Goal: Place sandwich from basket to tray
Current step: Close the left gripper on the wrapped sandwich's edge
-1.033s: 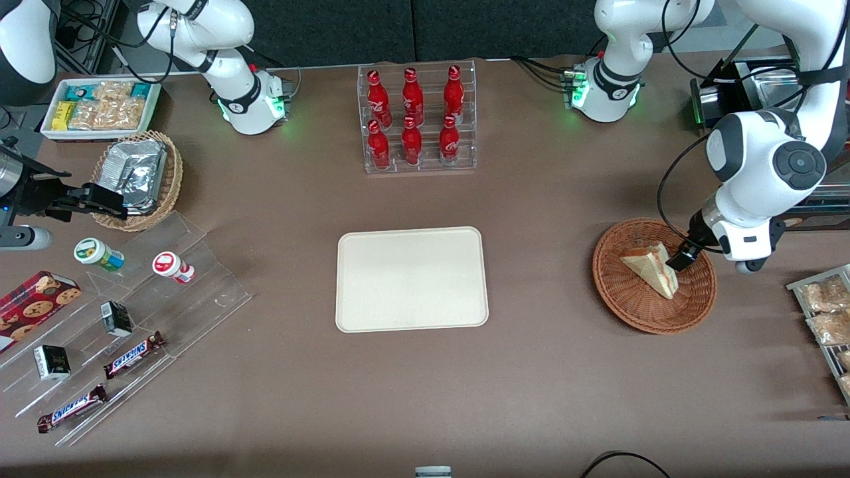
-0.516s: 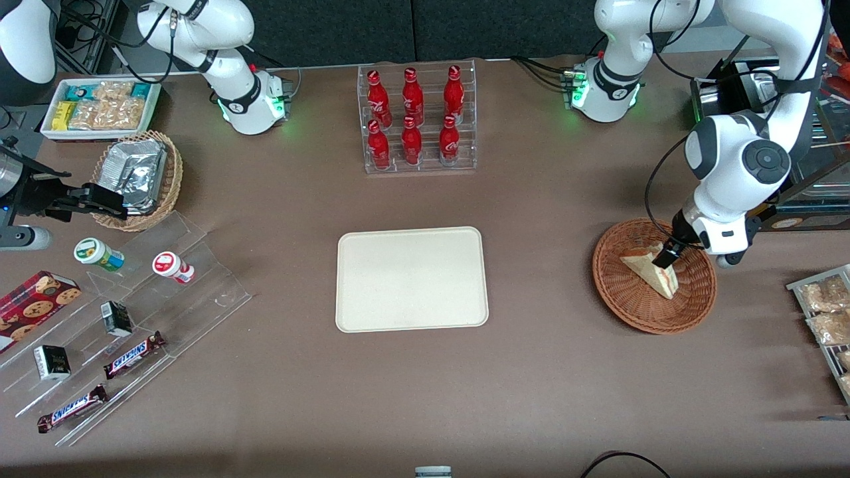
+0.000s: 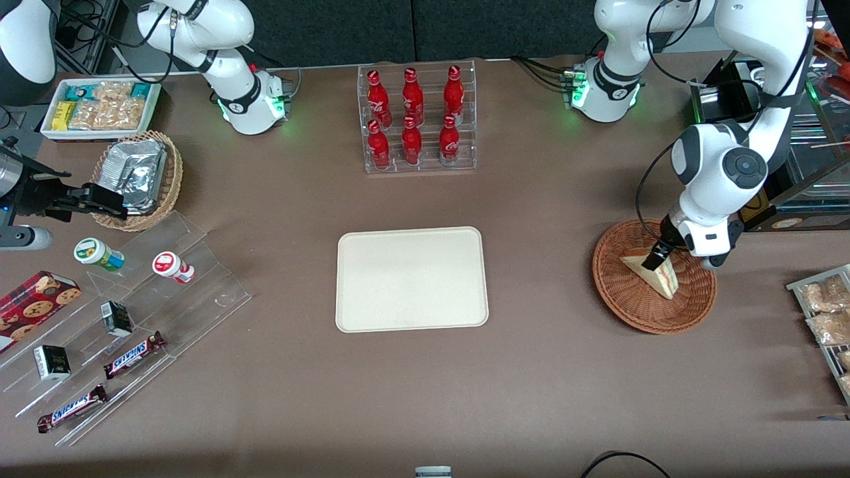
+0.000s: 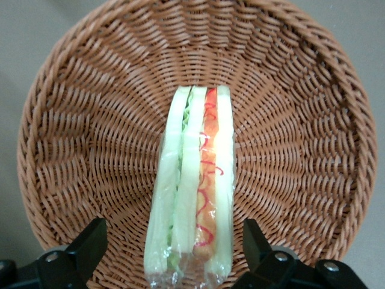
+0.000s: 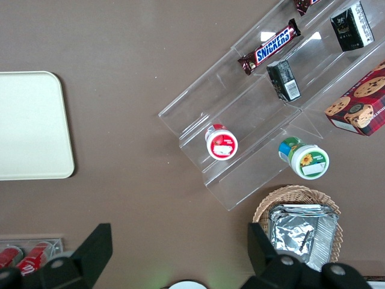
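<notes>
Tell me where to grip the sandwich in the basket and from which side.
Come from above: the sandwich stands on edge in the basket. Pinch its two flat bread faces, probably near the wide end, where the open gripper straddles it now.

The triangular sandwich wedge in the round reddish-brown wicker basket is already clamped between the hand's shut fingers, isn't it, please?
Not quite: the hand is open. The left wrist view shows its fingers apart, one on each side of the triangular sandwich wedge, which lies in the round reddish-brown wicker basket.
</notes>
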`<state>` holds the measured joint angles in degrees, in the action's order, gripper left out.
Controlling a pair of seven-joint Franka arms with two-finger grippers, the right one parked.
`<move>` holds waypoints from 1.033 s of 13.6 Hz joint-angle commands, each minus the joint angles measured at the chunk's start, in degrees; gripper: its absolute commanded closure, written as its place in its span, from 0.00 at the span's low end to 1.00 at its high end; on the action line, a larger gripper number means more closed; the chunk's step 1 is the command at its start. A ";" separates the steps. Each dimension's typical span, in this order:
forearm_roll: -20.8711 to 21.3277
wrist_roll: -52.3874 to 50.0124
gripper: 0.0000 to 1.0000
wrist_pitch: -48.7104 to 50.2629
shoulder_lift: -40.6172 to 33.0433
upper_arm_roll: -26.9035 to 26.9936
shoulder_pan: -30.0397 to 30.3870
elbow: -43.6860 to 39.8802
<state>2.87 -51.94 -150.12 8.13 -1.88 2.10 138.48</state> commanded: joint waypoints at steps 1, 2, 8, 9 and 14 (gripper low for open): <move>0.56 -1.32 0.26 -1.14 0.75 -0.06 -0.60 -0.23; 0.56 -1.23 0.50 -1.14 0.75 -0.06 -0.61 -0.41; 0.64 -0.88 0.96 1.39 -0.65 -0.14 -0.87 -2.33; 0.64 -1.05 0.98 5.41 -1.70 -0.23 -1.57 -4.17; 3.62 -1.23 0.98 34.13 -4.96 -0.41 -7.18 -20.94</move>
<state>4.14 -52.02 -126.03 4.62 -2.30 -2.70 123.99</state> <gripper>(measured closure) 0.850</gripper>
